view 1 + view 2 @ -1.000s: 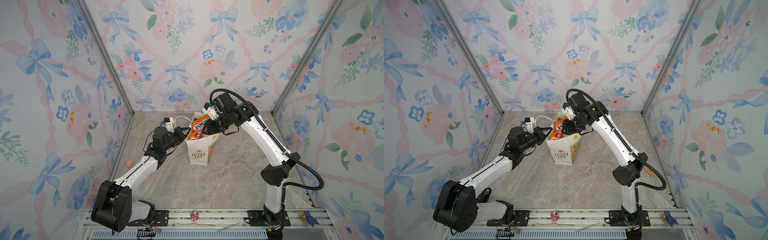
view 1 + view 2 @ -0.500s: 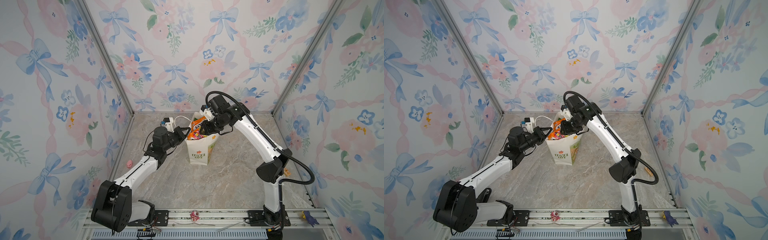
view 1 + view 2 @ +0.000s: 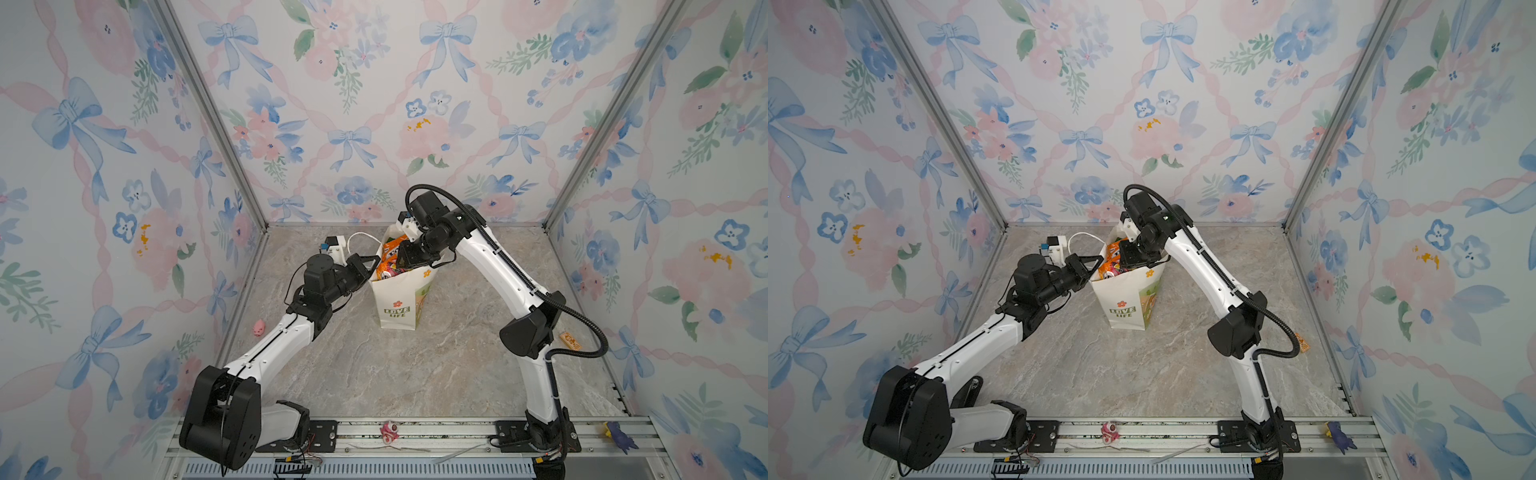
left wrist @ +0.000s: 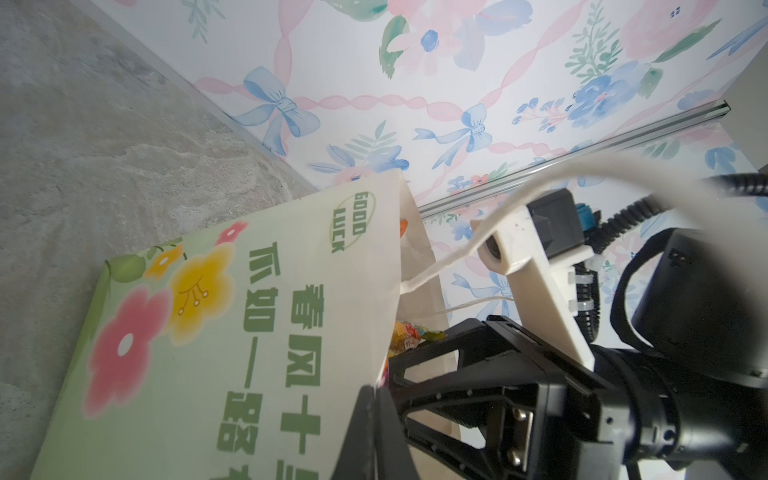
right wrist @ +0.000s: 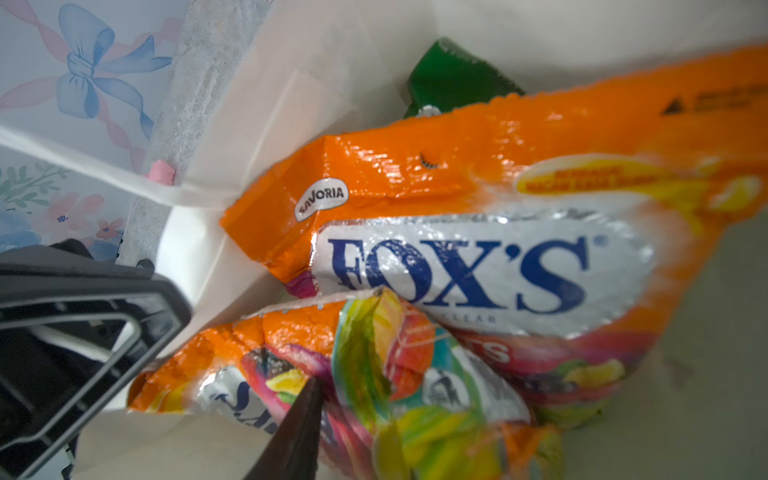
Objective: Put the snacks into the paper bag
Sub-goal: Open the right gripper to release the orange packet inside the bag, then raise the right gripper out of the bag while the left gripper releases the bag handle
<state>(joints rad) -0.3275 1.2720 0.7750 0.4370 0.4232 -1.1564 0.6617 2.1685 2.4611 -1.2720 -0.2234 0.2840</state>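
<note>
The cream paper bag (image 3: 397, 299) (image 3: 1125, 299) stands upright mid-table, and its flowered side (image 4: 208, 332) fills the left wrist view. My left gripper (image 3: 374, 259) (image 4: 374, 399) is shut on the bag's left rim. The snacks (image 3: 388, 257) poke out of the bag's mouth. My right gripper (image 3: 401, 266) (image 3: 1125, 259) is down in that mouth. It is part open on a crumpled orange FOX'S packet (image 5: 291, 345), with one dark finger (image 5: 299, 428) against it and the other hidden. A bigger orange FOX'S packet (image 5: 457, 266) and a green packet (image 5: 453, 79) lie beside it.
A white cord handle (image 3: 361, 239) loops up behind my left gripper. A tiny pink pig (image 3: 259, 328) sits by the left wall and a small wooden block (image 3: 569, 340) by the right wall. Small toys (image 3: 389, 431) rest on the front rail.
My right gripper has come down and slightly left, carrying the orange packet from above the bag into its mouth. The left arm and the bag have not moved.
</note>
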